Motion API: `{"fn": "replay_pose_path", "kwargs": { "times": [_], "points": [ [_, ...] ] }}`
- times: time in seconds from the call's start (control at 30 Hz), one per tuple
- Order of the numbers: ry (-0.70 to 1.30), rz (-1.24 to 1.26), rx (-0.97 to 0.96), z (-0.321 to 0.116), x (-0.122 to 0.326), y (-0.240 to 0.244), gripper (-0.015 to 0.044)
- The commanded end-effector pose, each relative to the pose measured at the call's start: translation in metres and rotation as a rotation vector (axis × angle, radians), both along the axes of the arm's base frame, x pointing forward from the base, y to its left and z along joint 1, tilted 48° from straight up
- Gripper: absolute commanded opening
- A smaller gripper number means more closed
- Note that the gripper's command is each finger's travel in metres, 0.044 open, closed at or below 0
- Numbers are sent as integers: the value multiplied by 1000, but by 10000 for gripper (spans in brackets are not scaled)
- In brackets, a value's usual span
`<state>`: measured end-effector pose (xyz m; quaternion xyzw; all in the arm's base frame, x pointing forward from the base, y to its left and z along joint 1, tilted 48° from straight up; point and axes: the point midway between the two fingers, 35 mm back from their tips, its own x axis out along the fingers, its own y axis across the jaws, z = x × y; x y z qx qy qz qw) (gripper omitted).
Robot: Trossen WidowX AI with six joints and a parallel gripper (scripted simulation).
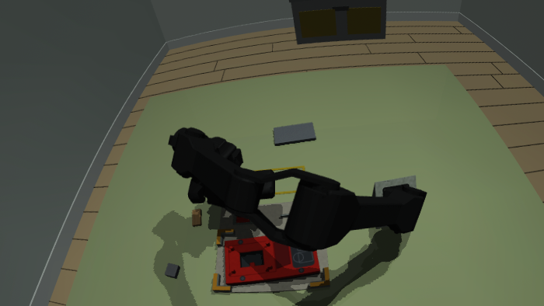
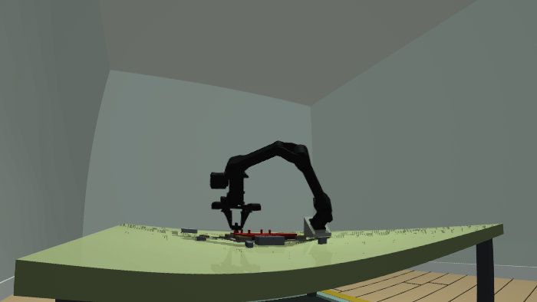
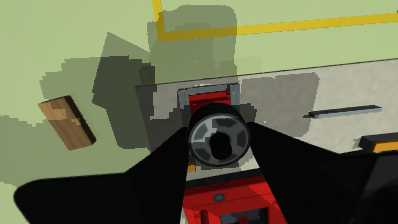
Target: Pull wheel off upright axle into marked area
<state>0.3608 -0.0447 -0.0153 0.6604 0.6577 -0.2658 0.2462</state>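
Directly beneath the claw [image 3: 219,142], between its two black fingers, sits the wheel [image 3: 219,136], and the claw is clenched on its tyre from either side. The wheel is on the upright axle, over a small red-and-grey mount [image 3: 209,98] at the edge of the pale board [image 3: 330,90], so it lies flat with its hub hole facing straight up at the wrist camera; its axis runs vertically, in line with the claw's own approach. The pull, I judge, must therefore go straight up along that axis before any sideways travel. From the wheel, the yellow-outlined marked area [image 3: 159,20] lies just beyond the board on the green surface [image 3: 60,35], away from the red tray [image 1: 272,260]
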Motion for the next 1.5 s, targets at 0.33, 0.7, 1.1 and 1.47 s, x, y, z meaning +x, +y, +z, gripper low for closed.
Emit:
{"fn": "replay_pose_path", "kwargs": {
  "times": [0.33,0.7,1.1,1.47],
  "points": [
    [-2,-5,-3,4,0,-7,0],
    [-3,-6,-3,7,0,-10,0],
    [-4,-7,-3,10,0,-13,0],
    [-5,-8,-4,12,0,-15,0]
  ]
}}
